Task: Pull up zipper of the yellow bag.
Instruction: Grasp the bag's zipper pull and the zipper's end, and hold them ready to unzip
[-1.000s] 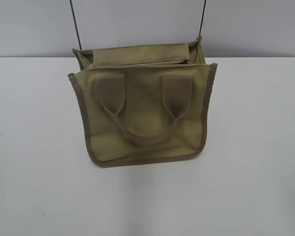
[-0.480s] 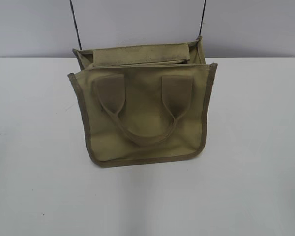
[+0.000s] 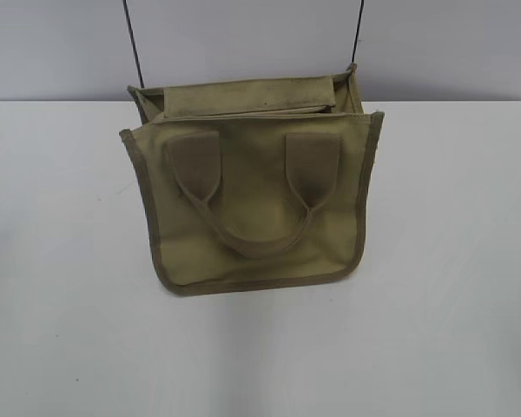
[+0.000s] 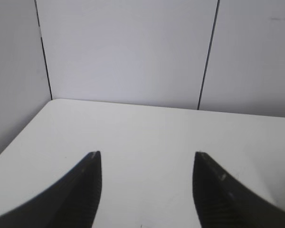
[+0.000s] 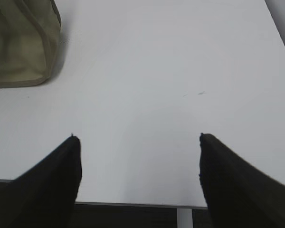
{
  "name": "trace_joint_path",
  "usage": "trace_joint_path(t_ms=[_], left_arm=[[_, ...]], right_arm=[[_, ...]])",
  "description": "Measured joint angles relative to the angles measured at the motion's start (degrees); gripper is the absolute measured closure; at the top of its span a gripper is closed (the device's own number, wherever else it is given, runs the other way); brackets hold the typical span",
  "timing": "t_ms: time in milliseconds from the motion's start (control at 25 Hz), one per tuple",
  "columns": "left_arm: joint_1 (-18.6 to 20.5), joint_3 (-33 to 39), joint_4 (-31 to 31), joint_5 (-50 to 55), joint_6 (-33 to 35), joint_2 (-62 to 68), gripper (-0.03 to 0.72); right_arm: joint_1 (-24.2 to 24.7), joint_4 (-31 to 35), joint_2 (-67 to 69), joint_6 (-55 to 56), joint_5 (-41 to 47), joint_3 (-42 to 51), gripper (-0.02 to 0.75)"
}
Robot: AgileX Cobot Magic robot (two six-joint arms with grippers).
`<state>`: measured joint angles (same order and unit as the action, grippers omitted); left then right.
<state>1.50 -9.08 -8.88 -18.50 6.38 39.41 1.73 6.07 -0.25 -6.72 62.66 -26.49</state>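
The yellow bag (image 3: 252, 195) lies on the white table in the exterior view, its top edge toward the far wall and its looped handle (image 3: 256, 239) on the near face. Its mouth (image 3: 252, 109) gapes open; the zipper pull tab is not visible. A corner of the bag also shows at the top left of the right wrist view (image 5: 21, 45). My left gripper (image 4: 147, 154) is open over bare table, with only a sliver of the bag in its view. My right gripper (image 5: 137, 137) is open and empty above the table's front edge, to the right of the bag. Neither gripper shows in the exterior view.
The white table (image 3: 451, 261) runs back to a grey panelled wall (image 3: 243, 43) with dark seams. The table's near edge (image 5: 133, 205) lies under my right gripper. The table's far left corner (image 4: 54, 100) shows in the left wrist view.
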Motion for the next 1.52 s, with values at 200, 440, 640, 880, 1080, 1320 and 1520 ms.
trace_joint_path(t_ms=[200,440,640,880,1080,1320,1520], left_arm=[[-4.96,0.07,5.83,-11.38,-3.8,12.5,0.232],[-14.09,-0.09,9.5,-23.19,-5.14,29.44,0.27],[-15.81,-4.78,19.19,-29.1,-8.15,42.13,0.323],[-15.88,-11.64,28.29,-33.4,-11.25,53.96,0.334],[-15.88,-14.95,33.84,-38.02,-13.76,60.86,0.336],[-15.88,-18.02,38.91,-41.15,-17.06,66.61,0.337],[-15.88,-21.32,41.26,-43.86,-19.26,71.28,0.337]], right_arm=[[0.0,0.0,0.0,0.0,0.0,0.0,0.174],[0.0,0.0,0.0,0.0,0.0,0.0,0.174],[0.0,0.0,0.0,0.0,0.0,0.0,0.174],[0.0,0.0,0.0,0.0,0.0,0.0,0.174],[0.0,0.0,0.0,0.0,0.0,0.0,0.174],[0.0,0.0,0.0,0.0,0.0,0.0,0.174],[0.0,0.0,0.0,0.0,0.0,0.0,0.174]])
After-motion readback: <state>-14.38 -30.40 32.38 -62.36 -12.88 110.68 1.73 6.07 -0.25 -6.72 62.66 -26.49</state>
